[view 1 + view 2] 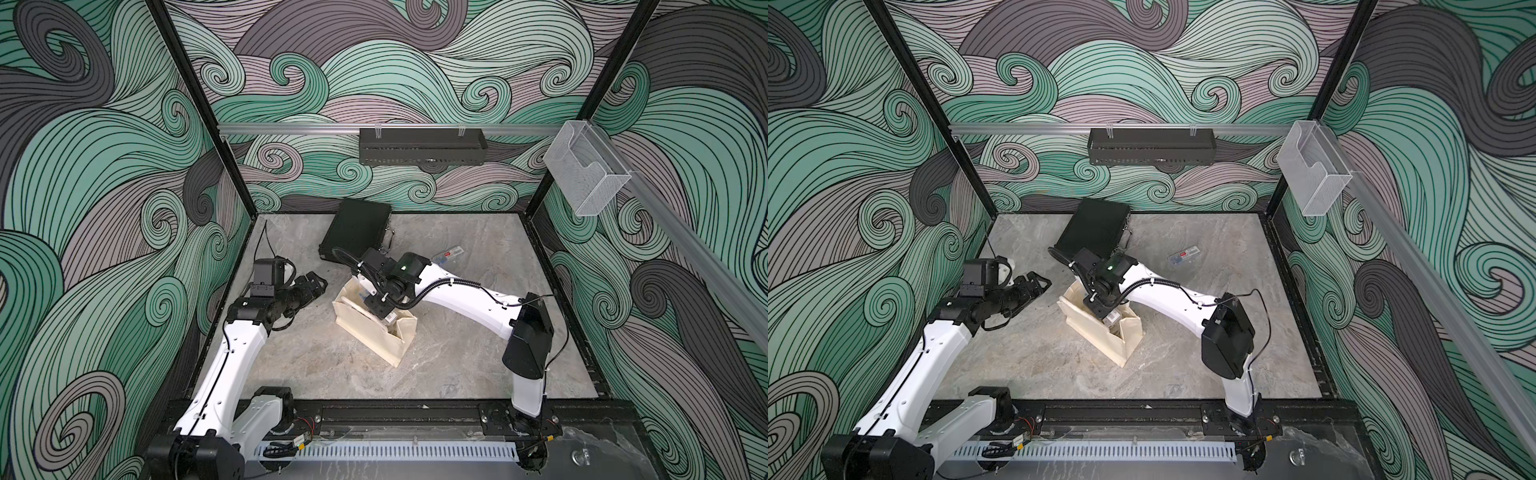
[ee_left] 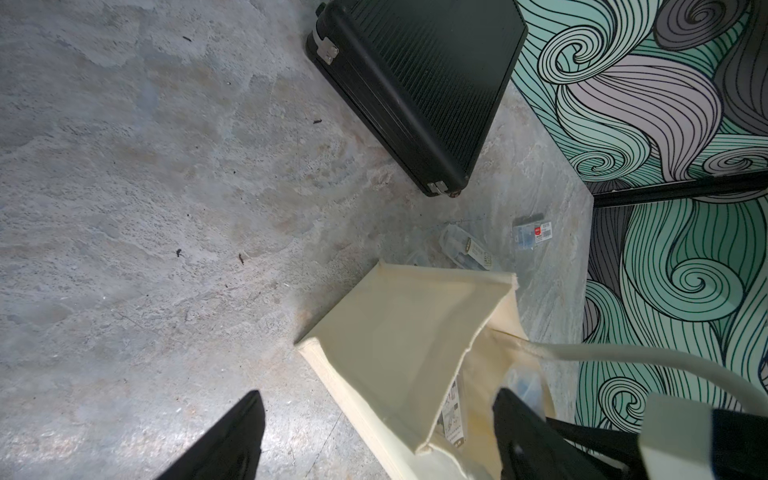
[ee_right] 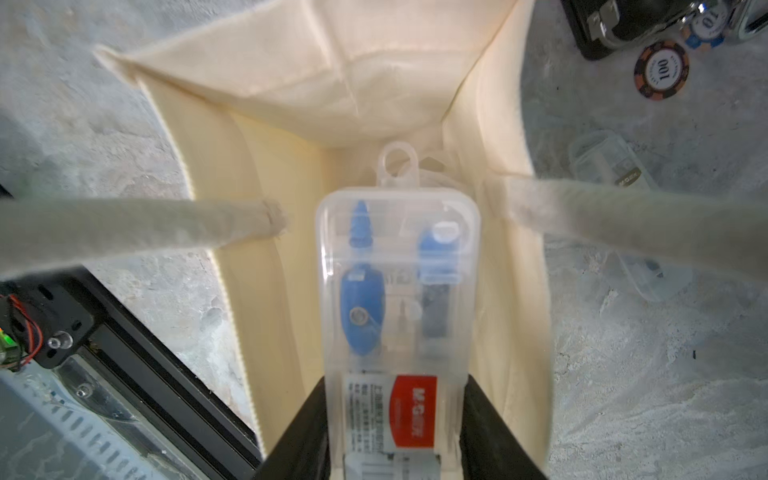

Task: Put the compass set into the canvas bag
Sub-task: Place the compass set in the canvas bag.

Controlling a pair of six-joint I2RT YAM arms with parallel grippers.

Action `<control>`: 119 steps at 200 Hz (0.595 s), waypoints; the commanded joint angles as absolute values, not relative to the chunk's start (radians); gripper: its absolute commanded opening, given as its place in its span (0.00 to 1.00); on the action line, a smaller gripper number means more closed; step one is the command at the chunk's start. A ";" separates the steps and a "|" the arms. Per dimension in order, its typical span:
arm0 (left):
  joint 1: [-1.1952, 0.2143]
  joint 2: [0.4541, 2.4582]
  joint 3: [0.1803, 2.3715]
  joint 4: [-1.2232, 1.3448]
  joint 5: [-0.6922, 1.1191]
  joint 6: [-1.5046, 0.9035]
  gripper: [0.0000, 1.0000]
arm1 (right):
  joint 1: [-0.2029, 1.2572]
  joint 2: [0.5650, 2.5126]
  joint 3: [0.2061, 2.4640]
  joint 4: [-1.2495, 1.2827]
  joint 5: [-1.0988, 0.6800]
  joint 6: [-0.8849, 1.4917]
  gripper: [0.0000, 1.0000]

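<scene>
The canvas bag (image 1: 365,332) (image 1: 1096,332) stands open-mouthed in the middle of the table. My right gripper (image 3: 397,386) reaches down into its mouth, shut on the compass set (image 3: 399,291), a clear plastic case with blue tools and a red label. The case hangs between the bag's cream walls (image 3: 270,291), and both white handles (image 3: 124,237) have fallen outwards. In both top views the right gripper (image 1: 380,309) (image 1: 1100,309) sits over the bag's mouth. My left gripper (image 1: 318,284) (image 2: 376,395) hovers open just left of the bag, holding nothing.
A black briefcase (image 1: 357,232) (image 2: 415,83) lies behind the bag near the back wall. A small clear packet (image 1: 451,254) (image 2: 534,232) and another clear case (image 3: 606,166) lie on the table to the right. Poker chips (image 3: 661,70) sit by the briefcase.
</scene>
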State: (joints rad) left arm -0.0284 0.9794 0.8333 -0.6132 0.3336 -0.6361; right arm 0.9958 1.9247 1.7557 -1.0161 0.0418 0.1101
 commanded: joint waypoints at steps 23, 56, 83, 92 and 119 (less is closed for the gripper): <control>-0.022 0.976 0.832 -0.613 0.333 -0.635 0.87 | 1.001 1.967 1.713 -1.058 0.099 0.110 0.46; -0.022 0.975 0.832 -0.617 0.329 -0.633 0.87 | 1.002 2.011 1.733 -1.058 0.104 0.118 0.47; -0.021 0.974 0.831 -0.619 0.322 -0.626 0.87 | 1.001 2.003 1.738 -1.066 0.129 0.123 0.52; -0.022 0.977 0.832 -0.616 0.323 -0.626 0.87 | 1.001 1.987 1.744 -1.066 0.137 0.122 0.56; -0.022 0.992 0.837 -0.609 0.331 -0.629 0.87 | 1.005 1.923 1.770 -1.065 0.120 0.100 0.66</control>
